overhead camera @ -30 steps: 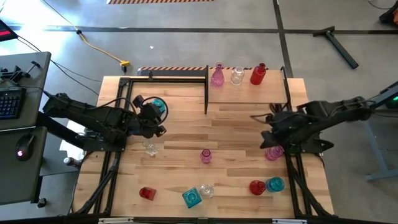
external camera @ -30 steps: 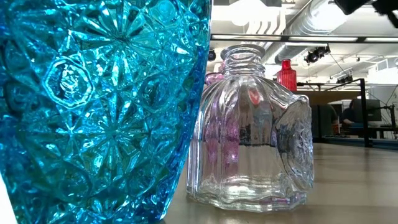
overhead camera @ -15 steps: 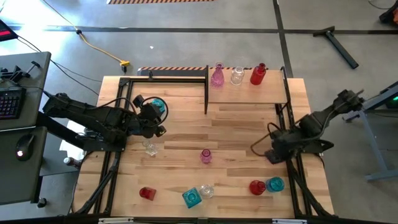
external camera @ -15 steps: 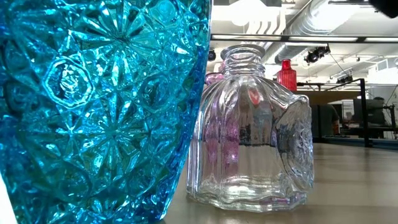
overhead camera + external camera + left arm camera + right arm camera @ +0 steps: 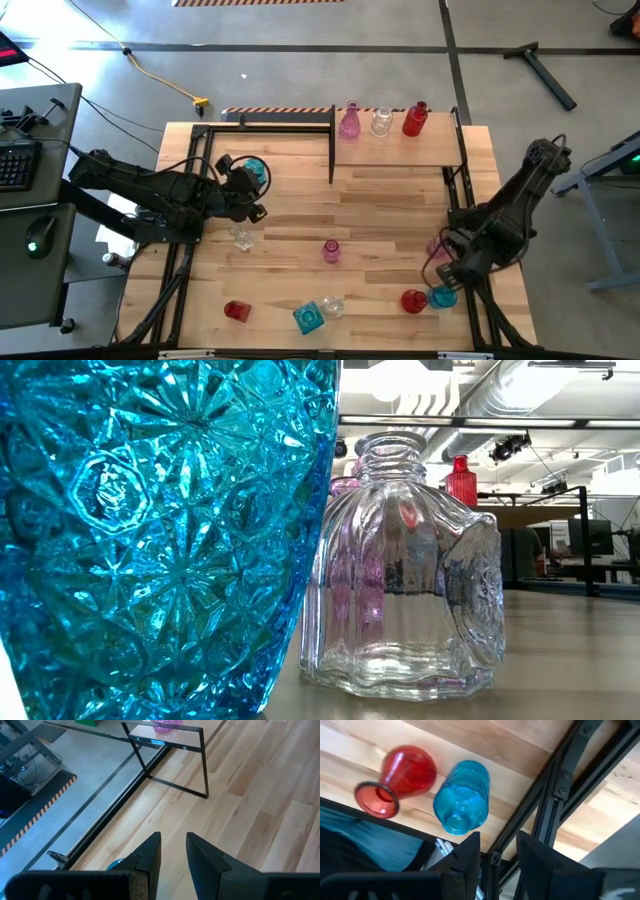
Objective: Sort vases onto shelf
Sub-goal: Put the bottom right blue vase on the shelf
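We count three glass vases on the light-wood shelf [image 5: 400, 150], the rest loose on the table, the red vase [image 5: 402, 775] and teal vase [image 5: 462, 795] just beyond our slightly parted, empty right gripper [image 5: 497, 852].

Left arm: stretched out well above the tabletop from the table's left side toward the middle.
Left gripper [image 5: 255, 197]: held at the left part of the table; the fingers [image 5: 150, 857] are seen with a small gap between them and nothing in it.
Right arm: bent sharply at the table's right edge, pointed down toward the near right corner.
Right gripper [image 5: 447, 272]: held low; a narrow empty gap is seen between its fingers [image 5: 532, 855].
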`<action>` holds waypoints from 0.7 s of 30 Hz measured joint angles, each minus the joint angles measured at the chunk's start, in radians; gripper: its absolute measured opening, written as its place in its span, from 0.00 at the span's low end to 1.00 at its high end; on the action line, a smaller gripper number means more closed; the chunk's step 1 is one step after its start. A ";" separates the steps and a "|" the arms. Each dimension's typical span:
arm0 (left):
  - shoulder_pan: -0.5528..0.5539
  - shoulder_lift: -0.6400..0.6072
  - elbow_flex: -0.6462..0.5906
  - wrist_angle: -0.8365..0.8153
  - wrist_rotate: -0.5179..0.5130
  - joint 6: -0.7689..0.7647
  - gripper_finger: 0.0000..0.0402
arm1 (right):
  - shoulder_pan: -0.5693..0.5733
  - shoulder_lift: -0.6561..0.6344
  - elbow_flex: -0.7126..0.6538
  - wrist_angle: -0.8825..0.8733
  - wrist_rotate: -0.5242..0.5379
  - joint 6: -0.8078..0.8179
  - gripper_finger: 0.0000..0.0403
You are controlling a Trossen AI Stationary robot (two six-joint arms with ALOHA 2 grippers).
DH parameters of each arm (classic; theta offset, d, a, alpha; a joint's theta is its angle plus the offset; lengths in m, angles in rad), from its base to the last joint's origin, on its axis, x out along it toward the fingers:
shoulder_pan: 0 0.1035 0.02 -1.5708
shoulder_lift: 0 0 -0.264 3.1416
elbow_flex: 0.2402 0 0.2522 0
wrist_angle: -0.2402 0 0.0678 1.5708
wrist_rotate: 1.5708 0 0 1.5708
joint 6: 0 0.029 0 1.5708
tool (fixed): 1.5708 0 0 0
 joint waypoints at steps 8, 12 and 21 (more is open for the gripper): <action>0.000 0.000 0.000 0.000 0.000 0.000 0.21 | 0.055 0.070 0.000 0.094 0.072 0.017 0.27; 0.000 0.000 0.000 0.000 0.000 0.000 0.21 | 0.075 0.109 0.000 0.116 0.072 0.024 0.27; 0.000 0.000 0.000 0.000 0.042 0.000 0.21 | 0.094 0.167 0.000 0.148 0.088 0.024 0.27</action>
